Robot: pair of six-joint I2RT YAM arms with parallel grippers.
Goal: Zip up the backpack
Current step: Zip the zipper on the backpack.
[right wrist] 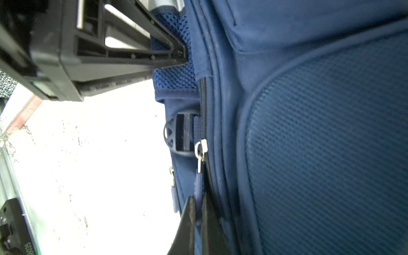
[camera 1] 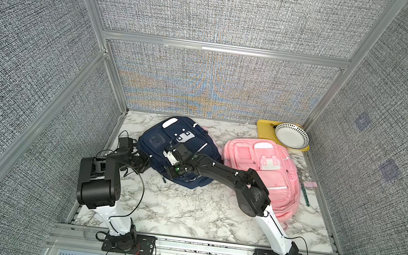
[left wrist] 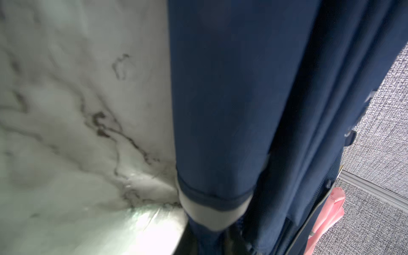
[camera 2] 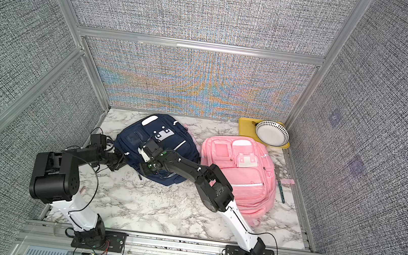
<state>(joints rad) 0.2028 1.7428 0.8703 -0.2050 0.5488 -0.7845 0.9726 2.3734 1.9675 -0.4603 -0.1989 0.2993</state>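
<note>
A navy backpack (camera 1: 188,137) (camera 2: 167,135) lies flat on the marble table at the back left. My left gripper (camera 1: 146,164) (camera 2: 120,161) is at its left side, shut on the navy side fabric with a white band (left wrist: 209,212). Its fingers (right wrist: 174,51) also show in the right wrist view, pinching the mesh side. My right gripper (right wrist: 198,205) (camera 1: 164,169) is low over the bag's front-left corner, shut on the blue zipper pull (right wrist: 197,183). The pull hangs from a silver slider (right wrist: 202,146). The zipper looks closed beyond the slider, with a dark gap on my gripper's side.
A pink backpack (camera 1: 264,164) lies to the right, partly under my right arm. A yellow tray (camera 1: 263,129) with a dotted white bowl (camera 1: 291,135) sits in the back right corner. A thin green stick (camera 1: 305,191) lies by the right wall. Grey panel walls enclose the table.
</note>
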